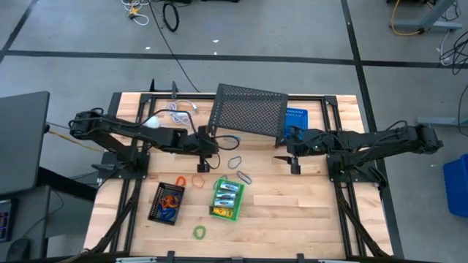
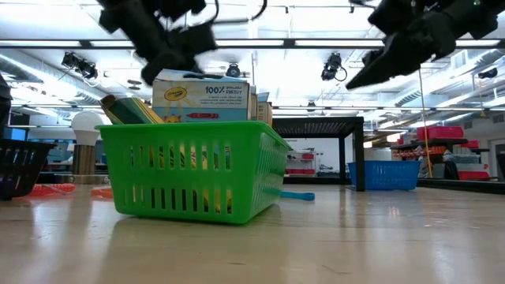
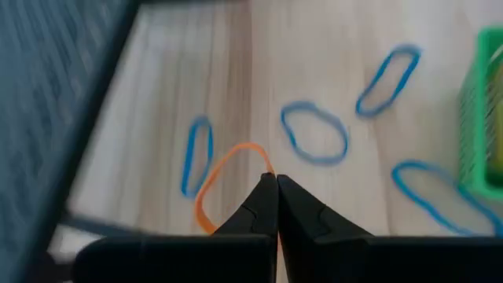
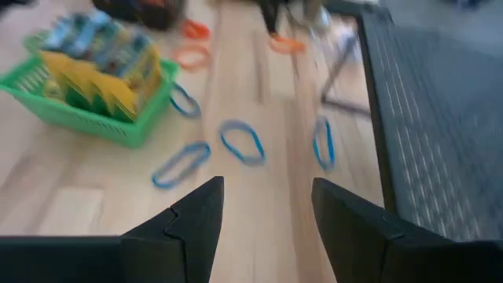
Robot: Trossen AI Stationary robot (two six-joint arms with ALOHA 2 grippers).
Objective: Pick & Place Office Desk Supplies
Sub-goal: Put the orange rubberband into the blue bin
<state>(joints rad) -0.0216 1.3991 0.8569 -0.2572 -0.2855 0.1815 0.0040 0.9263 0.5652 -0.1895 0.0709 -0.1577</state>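
Yellow crayon boxes [image 1: 227, 198] of printed card are packed in a slotted green plastic basket [image 1: 214, 211] on the wooden worktop [image 1: 292, 212]. Thin rubber loops are scattered beside it: blue loops [image 3: 314, 132] and an orange loop [image 3: 228, 177]. A dark perforated mesh stand [image 1: 248, 109] is positioned behind them. The left hand [image 3: 276, 187] is closed, pinching the orange loop. The right hand [image 4: 267, 196] is held open above the worktop, empty.
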